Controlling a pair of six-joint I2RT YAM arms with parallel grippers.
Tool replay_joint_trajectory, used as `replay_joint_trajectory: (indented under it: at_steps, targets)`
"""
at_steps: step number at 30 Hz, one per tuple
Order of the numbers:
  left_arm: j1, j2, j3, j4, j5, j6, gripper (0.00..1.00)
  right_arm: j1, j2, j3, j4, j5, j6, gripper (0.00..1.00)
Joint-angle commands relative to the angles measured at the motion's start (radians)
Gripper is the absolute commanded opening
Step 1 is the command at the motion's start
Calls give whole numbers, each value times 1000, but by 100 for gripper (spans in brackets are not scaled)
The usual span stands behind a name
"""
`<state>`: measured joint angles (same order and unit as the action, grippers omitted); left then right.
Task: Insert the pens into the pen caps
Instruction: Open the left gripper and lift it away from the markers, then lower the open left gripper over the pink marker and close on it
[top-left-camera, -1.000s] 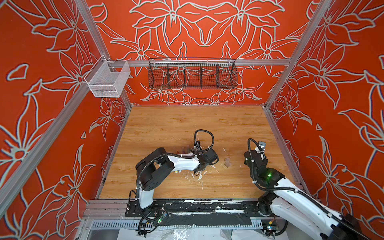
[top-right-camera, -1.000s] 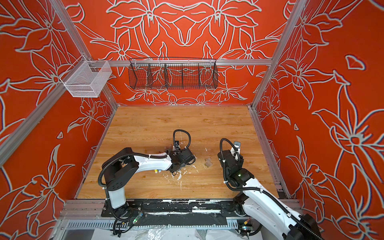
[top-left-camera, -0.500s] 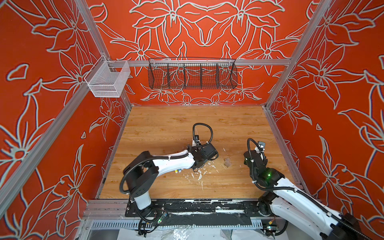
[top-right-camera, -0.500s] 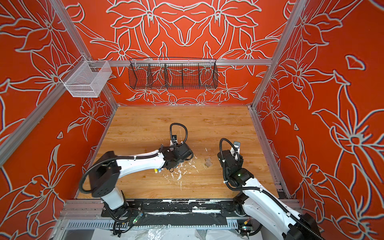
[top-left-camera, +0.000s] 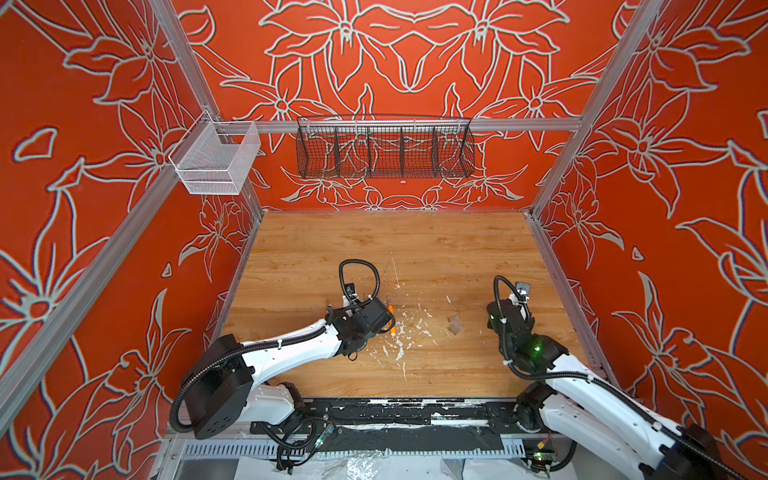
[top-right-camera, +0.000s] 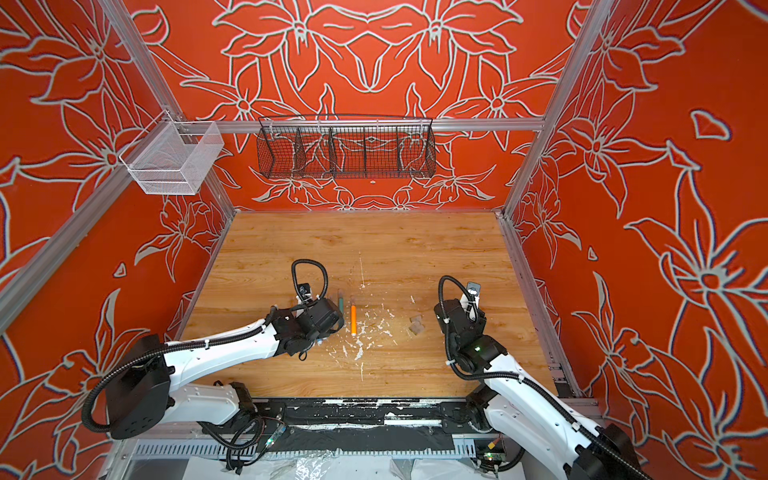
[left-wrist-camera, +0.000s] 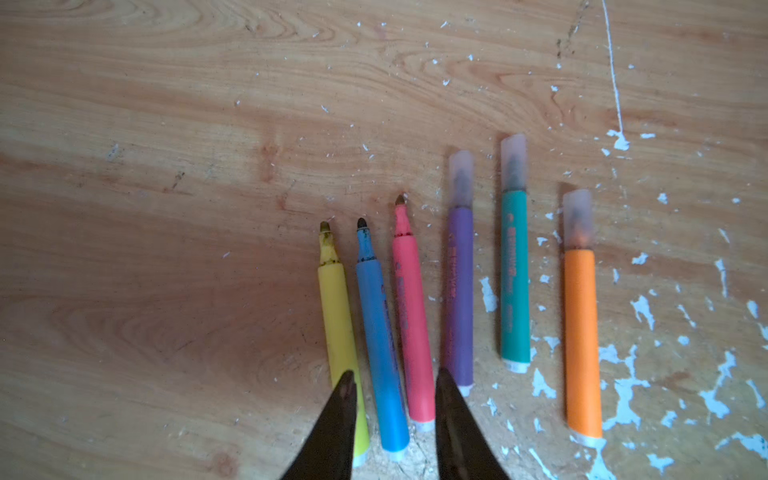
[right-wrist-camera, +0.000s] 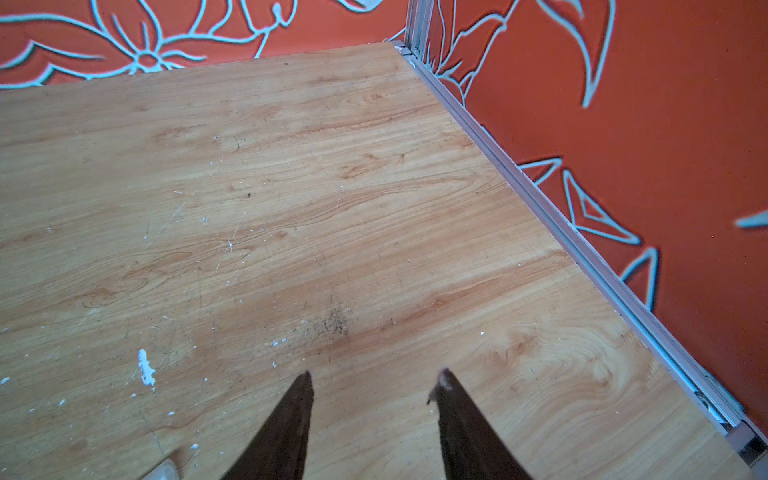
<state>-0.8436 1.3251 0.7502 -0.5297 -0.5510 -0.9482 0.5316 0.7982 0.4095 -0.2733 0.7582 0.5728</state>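
Three uncapped pens (left-wrist-camera: 380, 332): one alone is to be centred between the narrowly parted, empty left fingers (left-wrist-camera: 340, 415), the wider, empty right fingers (right-wrist-camera: 286, 424) being reserved for the loose caps (top-left-camera: 455, 325).

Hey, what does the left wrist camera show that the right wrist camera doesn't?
Only left wrist: six thin markers, yellow pen, blue pen and pink pen bare-tipped, purple pen, teal-green pen and orange pen wearing clear plastic caps. Only right wrist: orange flowered wall, aluminium rail, one loose clear cap. Both: white-flecked wooden tabletop and open, empty jaws, left gripper and right gripper.
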Motion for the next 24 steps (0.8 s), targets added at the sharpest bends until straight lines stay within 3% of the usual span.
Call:
replay_joint_trajectory:
  at_steps: [1,8,24]
  targets:
    - [12,17,-17,54,29,-16,31,-3,10,34,-14,-10,20,50]
    - [39,106,-8,118,83,4,28,-3,18,38,-15,-11,21,50]
    - [73,231,16,155,92,8,25,-4,30,42,-14,-15,19,50]
